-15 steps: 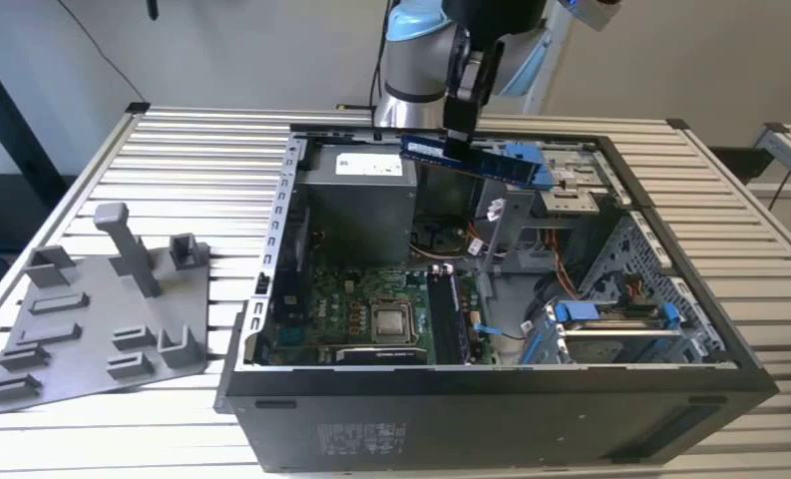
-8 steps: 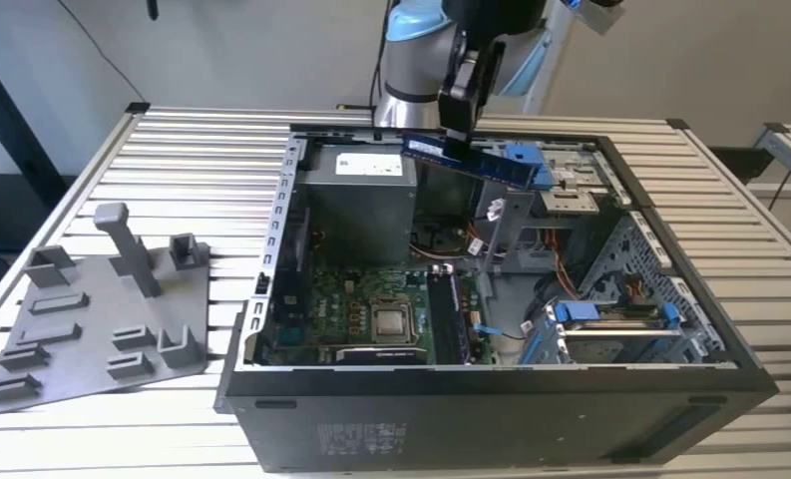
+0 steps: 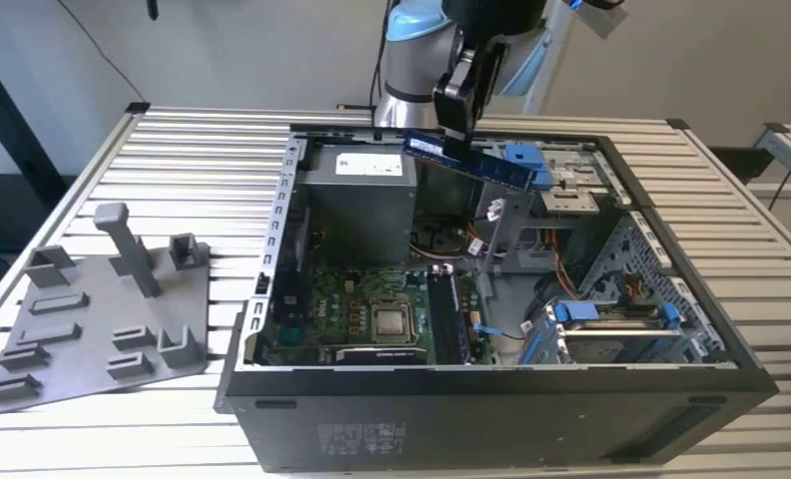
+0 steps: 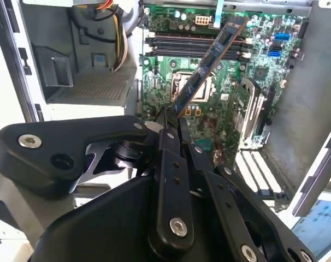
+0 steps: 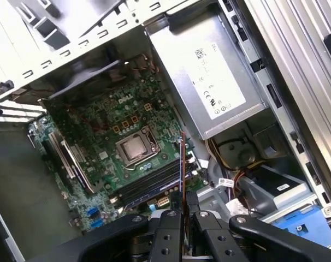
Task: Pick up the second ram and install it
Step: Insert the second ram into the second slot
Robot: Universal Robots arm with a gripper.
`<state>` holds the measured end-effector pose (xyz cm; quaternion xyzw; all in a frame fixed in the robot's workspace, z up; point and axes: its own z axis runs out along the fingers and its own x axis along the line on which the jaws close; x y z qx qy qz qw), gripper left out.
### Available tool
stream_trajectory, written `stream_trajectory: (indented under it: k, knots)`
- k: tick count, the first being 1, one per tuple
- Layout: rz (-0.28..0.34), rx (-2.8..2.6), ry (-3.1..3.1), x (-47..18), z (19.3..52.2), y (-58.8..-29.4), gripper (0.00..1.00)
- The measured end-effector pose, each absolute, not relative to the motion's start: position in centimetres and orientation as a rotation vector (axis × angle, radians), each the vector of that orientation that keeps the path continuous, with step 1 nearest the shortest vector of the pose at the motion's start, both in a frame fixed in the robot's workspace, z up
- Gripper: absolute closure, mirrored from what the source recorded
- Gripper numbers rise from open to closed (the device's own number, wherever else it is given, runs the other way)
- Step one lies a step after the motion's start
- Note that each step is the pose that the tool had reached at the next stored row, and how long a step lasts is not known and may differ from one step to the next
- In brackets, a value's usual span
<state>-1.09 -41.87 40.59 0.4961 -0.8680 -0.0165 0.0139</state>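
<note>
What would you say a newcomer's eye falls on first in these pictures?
The long, thin dark blue memory stick stands out, clamped near the middle in the arm's black jaws and tilted above the open black computer case. Below it lies the green motherboard. On the exterior view's left, a grey plastic fixture plate with pegs rests on the slatted metal table.

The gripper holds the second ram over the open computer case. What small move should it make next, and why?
Probably a short, slow descent toward the motherboard. The gripper is shut near the middle of the second ram, which hangs high over the case, clearly apart from the long black slots that show beyond it in the second wrist view.
</note>
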Motion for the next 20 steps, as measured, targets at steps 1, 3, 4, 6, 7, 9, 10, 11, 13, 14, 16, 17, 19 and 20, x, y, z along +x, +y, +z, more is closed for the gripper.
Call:
stream_trajectory:
  k: [1,3,4,6,7,9,10,11,13,14,16,17,19,20]
  knots:
    - [-0.052,1.531,-2.711,-1.09,40.58,-41.87,0.86]
    - [-0.052,1.503,-2.727,-1.09,40.58,-41.87,0.86]
    - [-0.052,1.489,-2.735,-1.09,40.58,-41.87,0.86]
    - [-0.053,1.457,-2.752,-1.09,40.57,-41.87,0.86]
    - [-0.053,1.441,-2.761,-1.09,40.57,-41.88,0.86]
    - [-0.054,1.407,-2.779,-1.09,40.55,-41.88,0.86]
    - [-0.054,1.389,-2.788,-1.09,40.54,-41.88,0.86]
    - [-0.054,1.375,-2.796,-1.09,40.53,-41.89,0.86]
    - [-0.054,1.352,-2.807,-1.09,40.52,-41.89,0.86]
    - [-0.054,1.341,-2.812,-1.09,40.51,-41.90,0.86]
    - [-0.055,1.319,-2.823,-1.07,40.50,-41.91,0.86]
    - [-0.055,1.308,-2.828,-1.07,40.49,-41.91,0.86]
    - [-0.055,1.284,-2.840,-1.06,40.48,-41.92,0.86]
    - [-0.055,1.272,-2.845,-1.06,40.47,-41.93,0.86]
